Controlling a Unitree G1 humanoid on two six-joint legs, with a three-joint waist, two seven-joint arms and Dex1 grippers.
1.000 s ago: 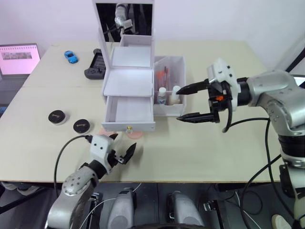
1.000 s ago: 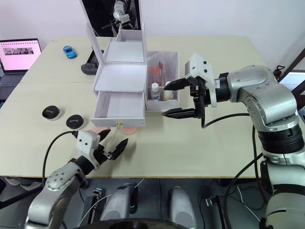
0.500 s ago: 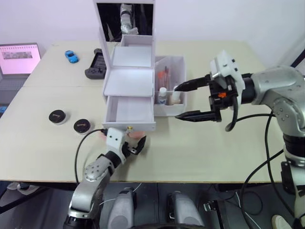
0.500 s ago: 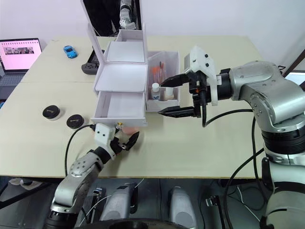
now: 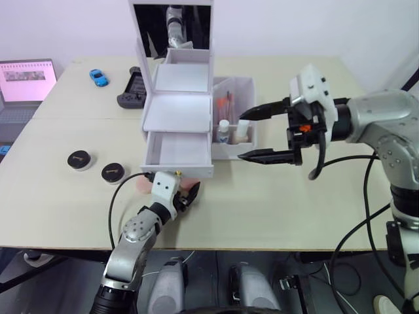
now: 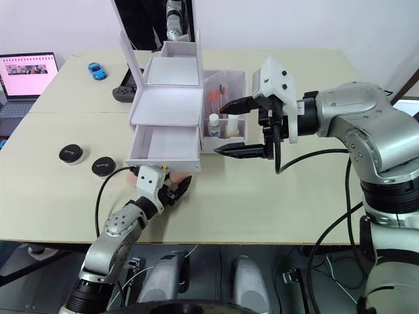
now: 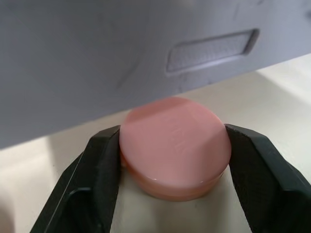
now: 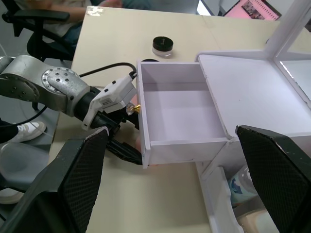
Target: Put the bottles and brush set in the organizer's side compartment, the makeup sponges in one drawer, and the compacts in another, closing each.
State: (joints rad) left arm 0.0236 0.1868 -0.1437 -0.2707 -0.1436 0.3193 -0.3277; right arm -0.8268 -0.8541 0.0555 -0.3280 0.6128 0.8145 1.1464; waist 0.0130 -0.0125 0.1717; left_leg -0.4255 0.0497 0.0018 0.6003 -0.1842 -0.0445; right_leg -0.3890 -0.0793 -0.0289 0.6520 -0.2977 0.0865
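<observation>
In the left eye view, the white organizer (image 5: 178, 121) stands mid-worktop with its lower drawer (image 5: 178, 156) pulled open and empty. The side compartment (image 5: 234, 118) on its right already holds bottles and a brush set. Two black compacts (image 5: 95, 166) lie well to the left of it on the worktop (image 5: 294, 209). The left gripper (image 5: 182, 199) is just in front of the drawer, down at a pink makeup sponge (image 5: 190, 189). The right gripper (image 5: 265, 134) hangs beside the side compartment, its jaws spread wide and holding nothing.

The left wrist view shows the step in hand. The sponge (image 7: 175, 145) lies on the worktop, partly under the drawer front, and the two black fingers (image 7: 99, 170) bracket it on either side. They look to be touching its edges, so the jaws are pinching the sponge or just about to.

The right wrist view looks into the open drawer (image 8: 180, 114), with the left gripper low at its near corner.

To do this well, the jaws should squeeze gently, since the sponge will give. The arm should draw back clear of the overhanging drawer front before lifting, pulling the sponge out toward the front edge of the worktop.
</observation>
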